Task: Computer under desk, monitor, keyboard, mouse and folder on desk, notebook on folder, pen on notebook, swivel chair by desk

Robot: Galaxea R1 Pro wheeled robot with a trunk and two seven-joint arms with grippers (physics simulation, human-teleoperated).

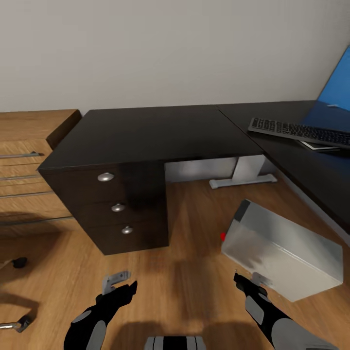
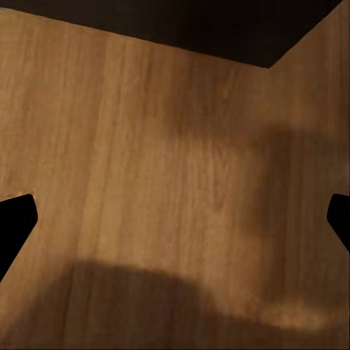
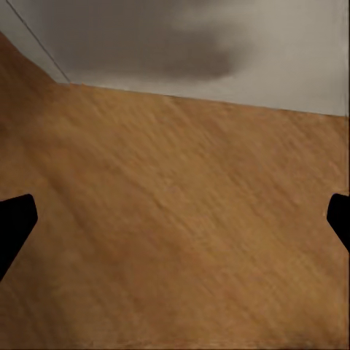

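The black-topped desk (image 1: 155,131) stands ahead, with its three-drawer unit (image 1: 116,209) at the left and a white leg (image 1: 245,172). The keyboard (image 1: 291,130) lies on the desk's right wing, in front of a blue panel (image 1: 335,92). The computer (image 1: 282,250), a light grey box with a red dot, sits tilted on the floor in front of the desk's right wing. My left gripper (image 1: 119,286) hangs open over bare floor near the drawer unit (image 2: 219,29). My right gripper (image 1: 248,282) is open and empty, close beside the computer's near face (image 3: 219,44).
A low light-wood cabinet (image 1: 24,170) with long handles stands left of the desk. A chrome chair base with castors (image 1: 18,263) reaches in at the lower left. Wood floor (image 1: 189,228) lies open between the drawer unit and the computer.
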